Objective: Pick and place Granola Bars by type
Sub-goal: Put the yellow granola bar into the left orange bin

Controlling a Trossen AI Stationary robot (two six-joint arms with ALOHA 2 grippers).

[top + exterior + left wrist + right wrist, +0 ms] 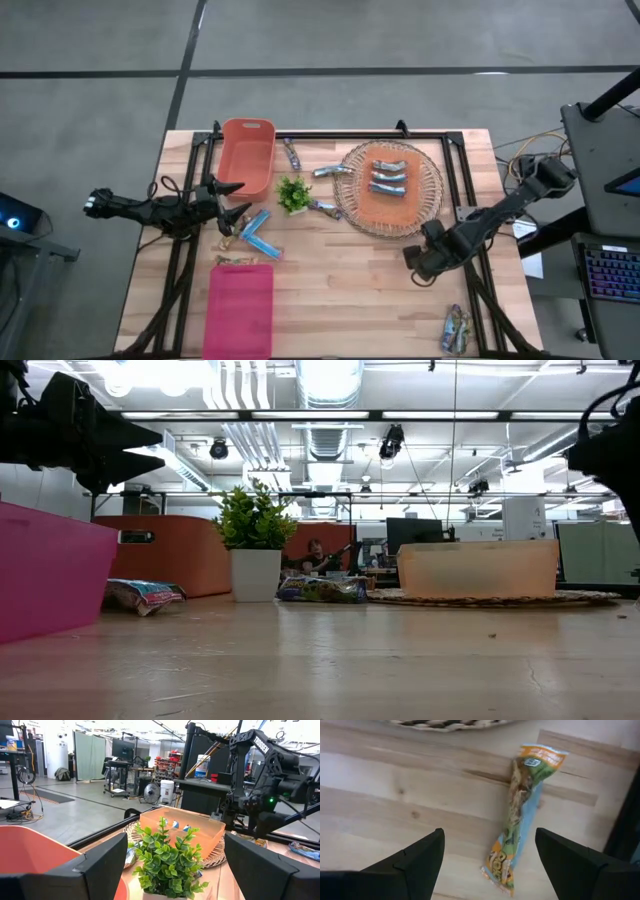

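- High view: the right gripper [424, 262] hangs with its fingers apart over the right half of the table [340, 300], just off the wicker tray [432, 205]. Two granola bars lie side by side by the table's near right corner, beyond the gripper toward that corner, their long axes running roughly from near edge to far edge. The left gripper [228, 203], also spread wide, waits by the left edge beside the orange bin [246, 155], well apart from those bars; the right arm is plainly the nearer.
- Low view: only the left gripper's fingertips show clearly; wrapped bars [143, 595] lie near the potted plant [255, 540].
- Left wrist view: the open fingers [97, 865] frame the plant, empty.
- Right wrist view: the spread fingers [415, 857] straddle bare wood, and a granola bar lies between them but farther ahead, lengthwise to the view, untouched. My judgement: a short reach forward and down would bracket its narrow width.
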